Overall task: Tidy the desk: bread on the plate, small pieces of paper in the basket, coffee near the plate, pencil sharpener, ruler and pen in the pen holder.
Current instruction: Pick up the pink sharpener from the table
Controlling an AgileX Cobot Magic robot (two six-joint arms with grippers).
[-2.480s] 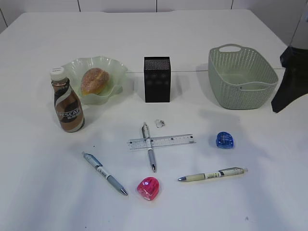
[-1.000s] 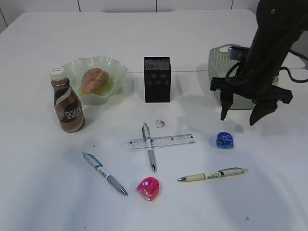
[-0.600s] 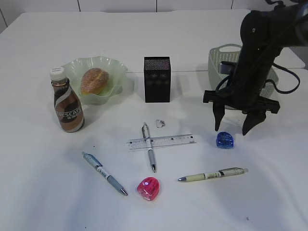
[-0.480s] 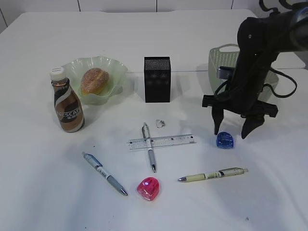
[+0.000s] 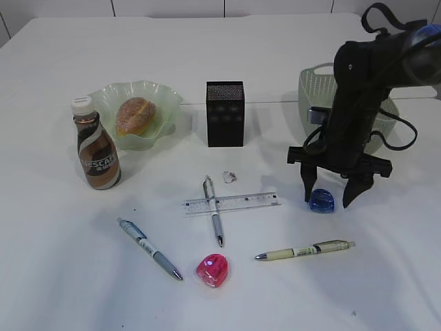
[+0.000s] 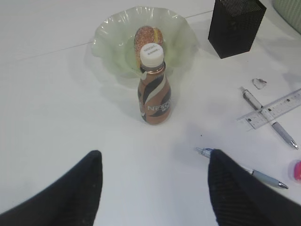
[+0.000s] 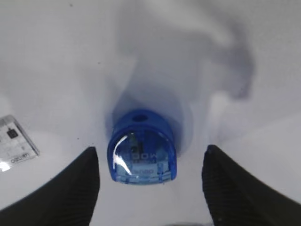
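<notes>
My right gripper [image 5: 327,201] stands open, pointing down, its fingers on either side of the blue pencil sharpener [image 5: 322,201] and apart from it; the right wrist view shows the sharpener [image 7: 142,153] between the two fingers on the desk. A pink sharpener [image 5: 212,269] lies near the front. The clear ruler [image 5: 241,203] crosses one pen [image 5: 216,219]; two more pens [image 5: 149,248] [image 5: 303,250] lie loose. A small piece of paper [image 5: 229,176] sits before the black pen holder [image 5: 225,114]. The bread [image 5: 136,114] is on the plate [image 5: 165,103], the coffee [image 5: 96,148] beside it. My left gripper [image 6: 154,160] hangs open over bare desk.
The sage-green basket [image 5: 313,89] stands at the back right, partly behind my right arm. In the left wrist view the coffee [image 6: 154,92] stands just ahead of the open fingers, and a pen [image 6: 249,172] lies by the right one.
My right arm has come in from the basket side and lowered toward the desk; its open fingers now straddle the blue sharpener. Nothing else has moved.
</notes>
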